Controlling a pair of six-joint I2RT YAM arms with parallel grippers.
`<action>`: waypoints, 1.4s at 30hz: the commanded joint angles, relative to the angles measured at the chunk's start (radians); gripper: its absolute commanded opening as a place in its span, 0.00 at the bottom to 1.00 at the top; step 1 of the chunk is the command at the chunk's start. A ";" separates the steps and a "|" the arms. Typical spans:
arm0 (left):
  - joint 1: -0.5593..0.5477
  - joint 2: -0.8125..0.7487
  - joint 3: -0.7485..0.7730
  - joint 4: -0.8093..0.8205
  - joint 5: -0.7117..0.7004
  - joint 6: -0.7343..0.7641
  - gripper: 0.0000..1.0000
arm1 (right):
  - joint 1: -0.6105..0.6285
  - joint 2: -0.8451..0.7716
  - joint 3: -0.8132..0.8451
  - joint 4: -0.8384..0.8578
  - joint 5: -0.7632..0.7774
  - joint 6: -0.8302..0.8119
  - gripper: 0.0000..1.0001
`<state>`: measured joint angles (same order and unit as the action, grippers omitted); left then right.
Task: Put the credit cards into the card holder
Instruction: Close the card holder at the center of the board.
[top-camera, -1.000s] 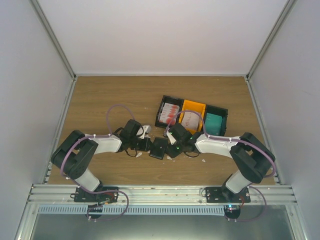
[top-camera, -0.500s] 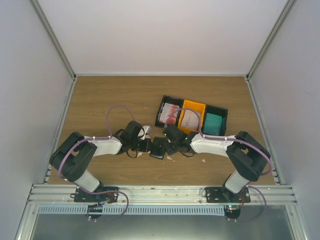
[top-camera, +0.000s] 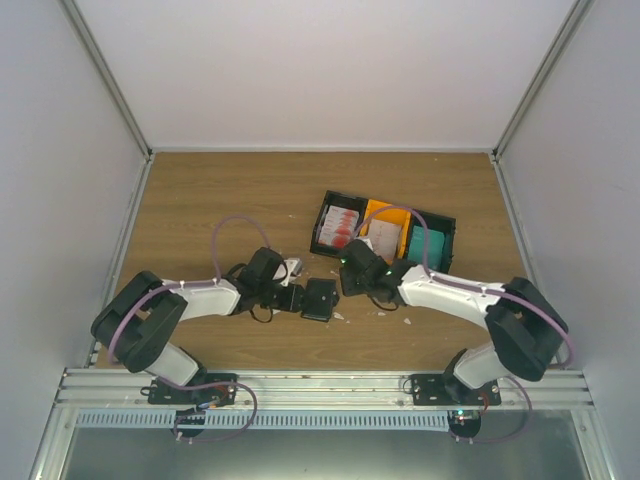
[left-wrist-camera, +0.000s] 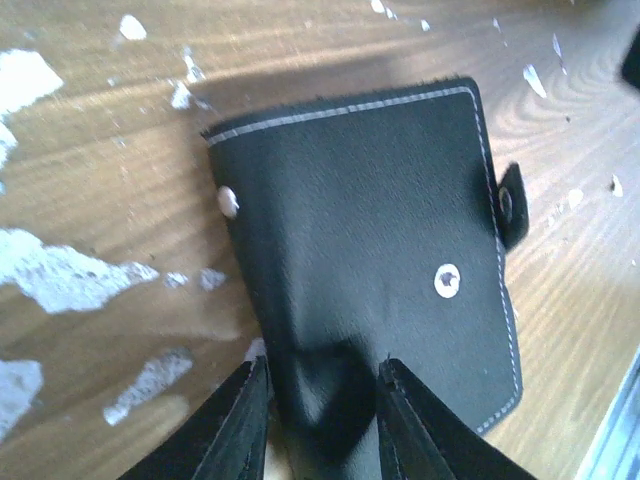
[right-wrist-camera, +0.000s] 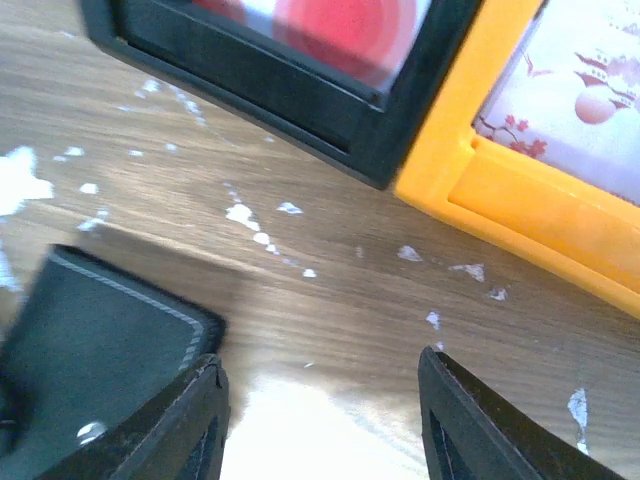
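Pulls right end effector (right-wrist-camera: 320, 370), spread empty, off card holder (left-wrist-camera: 370, 240) toward trays (top-camera: 388, 205). Left end effector (left-wrist-camera: 322, 368) astride soft, floppy holder edge; pinch unclear.

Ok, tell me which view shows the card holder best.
Left wrist: the closed card holder fills the frame, stitching and snaps clear, its near edge within the left gripper. Top external shows only a small dark square between the arms; right wrist catches one stitched corner.

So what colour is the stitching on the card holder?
White stitching on the black card holder, clearest in the left wrist view.
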<state>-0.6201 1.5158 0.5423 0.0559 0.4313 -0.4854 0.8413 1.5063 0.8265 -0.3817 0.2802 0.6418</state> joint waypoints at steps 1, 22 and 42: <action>-0.009 -0.032 -0.030 -0.015 0.072 -0.011 0.33 | -0.027 -0.092 -0.011 0.014 -0.149 0.025 0.55; -0.010 -0.035 -0.215 0.387 0.126 -0.258 0.34 | 0.047 0.148 0.210 -0.132 -0.213 -0.080 0.64; -0.009 -0.191 -0.268 0.345 -0.079 -0.312 0.43 | 0.083 0.224 0.310 -0.315 -0.021 0.010 0.17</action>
<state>-0.6243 1.3132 0.2840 0.3702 0.3691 -0.7986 0.9199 1.7412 1.1114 -0.6807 0.2386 0.6273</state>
